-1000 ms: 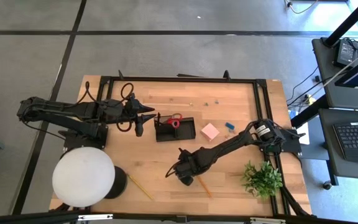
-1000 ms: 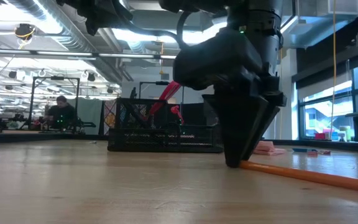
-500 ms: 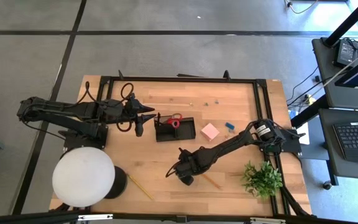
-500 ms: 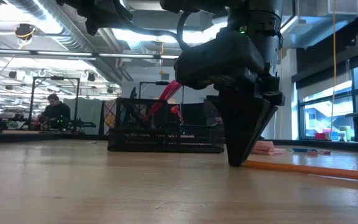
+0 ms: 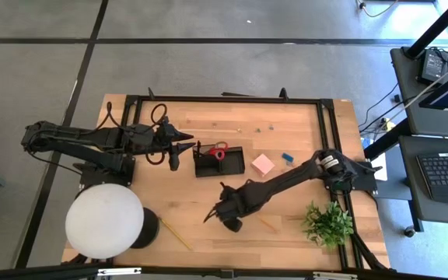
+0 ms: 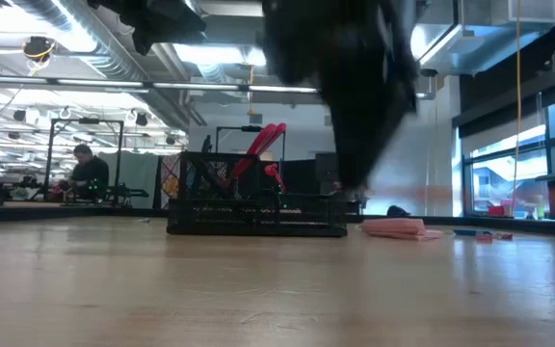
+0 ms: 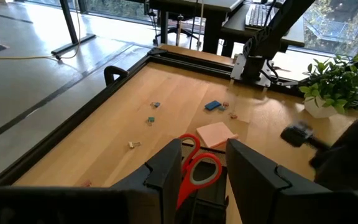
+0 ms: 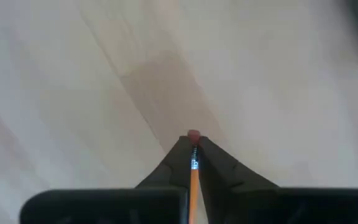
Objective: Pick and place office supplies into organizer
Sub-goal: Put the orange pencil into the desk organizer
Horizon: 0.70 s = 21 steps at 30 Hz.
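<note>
Right wrist view: right gripper (image 8: 193,152) now lifted off table — clamped on orange wooden pencil (image 8: 193,180); left gripper (image 5: 189,145) spread, beside black organizer tray (image 5: 232,167).

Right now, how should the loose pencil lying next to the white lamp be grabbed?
Take the loose pencil near mid-shaft or toward its end away from the lamp, coming straight down with fingers across the shaft. It lies flat and slanted on the table, and its other end sits close to the lamp's dark base, likely crowding a gripper there.
</note>
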### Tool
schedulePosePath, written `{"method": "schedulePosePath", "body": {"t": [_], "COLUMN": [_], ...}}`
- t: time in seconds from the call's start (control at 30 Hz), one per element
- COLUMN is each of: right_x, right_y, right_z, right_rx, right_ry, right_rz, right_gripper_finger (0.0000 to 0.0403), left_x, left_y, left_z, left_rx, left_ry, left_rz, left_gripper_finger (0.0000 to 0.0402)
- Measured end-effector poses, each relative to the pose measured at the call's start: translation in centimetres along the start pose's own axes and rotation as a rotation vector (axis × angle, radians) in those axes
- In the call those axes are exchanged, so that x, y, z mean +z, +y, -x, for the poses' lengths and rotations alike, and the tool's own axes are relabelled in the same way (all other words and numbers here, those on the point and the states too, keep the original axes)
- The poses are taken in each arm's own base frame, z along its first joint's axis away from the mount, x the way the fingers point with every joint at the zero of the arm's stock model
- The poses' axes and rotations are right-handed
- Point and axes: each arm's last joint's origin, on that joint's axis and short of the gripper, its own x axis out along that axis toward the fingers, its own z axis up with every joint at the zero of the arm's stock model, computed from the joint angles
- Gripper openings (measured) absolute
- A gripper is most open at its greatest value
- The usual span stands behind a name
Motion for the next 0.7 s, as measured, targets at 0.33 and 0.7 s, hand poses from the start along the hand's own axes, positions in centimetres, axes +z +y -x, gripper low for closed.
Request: {"method": "schedulePosePath", "body": {"t": [0.33, 0.7], "right_x": [4.2, 6.4], "right_y": [-1.2, -4.0], "right_z": [12.7, 22.4], "right_rx": [-0.078, -0.329], "right_ry": [-0.449, -1.009], "right_rz": [0.109, 0.056], "right_gripper_finger": [0.0017, 0.0009], "left_x": [-0.2, -0.5], "left_y": [0.0, 0.0], "left_z": [0.0, 0.1], "left_rx": [0.004, -0.029], "left_ry": [0.018, 0.056], "left_rz": [-0.007, -0.017], "left_gripper_finger": [0.012, 0.012]}}
